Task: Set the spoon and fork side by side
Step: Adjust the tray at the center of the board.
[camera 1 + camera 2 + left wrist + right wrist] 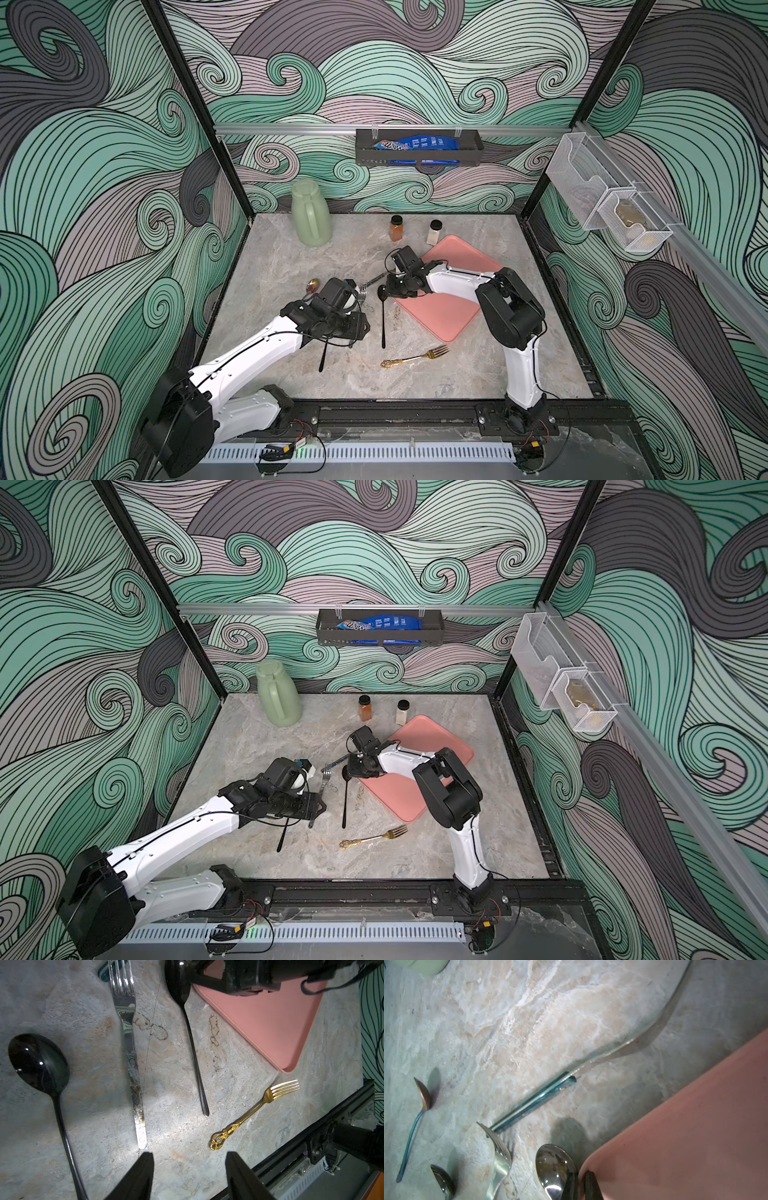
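Our right gripper (580,1180) is sitting with its jaws nearly together at the bowl rim of the spoon (554,1165); we are not able to tell whether it is pinching it. Our left gripper (189,1155) is hanging open over the desk (291,257), holding nothing. The pink tray (449,320) is lying just beside that bowl. The blue packet (415,143) is showing print too small to read. The fork (129,1049) and spoon are lying flat and apart, long axes nearly parallel. The right arm is nearer the spoon, so we are expecting a sideways shift toward the fork.
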`<action>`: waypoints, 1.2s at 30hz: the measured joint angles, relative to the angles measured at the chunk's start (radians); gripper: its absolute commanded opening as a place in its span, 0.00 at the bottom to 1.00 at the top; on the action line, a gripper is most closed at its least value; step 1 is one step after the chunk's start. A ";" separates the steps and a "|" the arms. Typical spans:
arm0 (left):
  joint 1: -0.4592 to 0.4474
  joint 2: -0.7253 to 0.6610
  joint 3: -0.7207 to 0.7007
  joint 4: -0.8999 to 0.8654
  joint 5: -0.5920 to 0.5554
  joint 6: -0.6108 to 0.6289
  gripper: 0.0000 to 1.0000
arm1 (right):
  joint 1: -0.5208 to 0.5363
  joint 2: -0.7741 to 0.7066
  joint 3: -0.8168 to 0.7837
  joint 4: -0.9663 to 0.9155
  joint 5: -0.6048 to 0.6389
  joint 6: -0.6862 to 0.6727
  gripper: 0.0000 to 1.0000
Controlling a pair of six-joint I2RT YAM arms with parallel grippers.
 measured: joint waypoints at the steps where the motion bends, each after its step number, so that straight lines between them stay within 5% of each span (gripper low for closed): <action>1: 0.000 0.000 -0.005 0.002 0.000 -0.004 0.59 | 0.000 0.010 0.009 0.013 -0.008 0.020 0.18; 9: 0.000 0.003 -0.011 0.023 -0.011 -0.035 0.59 | 0.011 0.014 0.063 0.034 -0.058 0.053 0.52; 22: 0.000 0.003 -0.012 0.036 -0.016 -0.040 0.59 | 0.015 -0.363 -0.305 -0.152 0.095 -0.219 0.71; 28: 0.000 -0.001 -0.020 0.038 -0.016 -0.040 0.59 | 0.015 -0.425 -0.465 -0.185 0.104 -0.239 0.69; 36: 0.000 -0.033 -0.024 0.035 -0.016 -0.040 0.59 | 0.040 -0.446 -0.500 -0.159 0.109 -0.199 0.39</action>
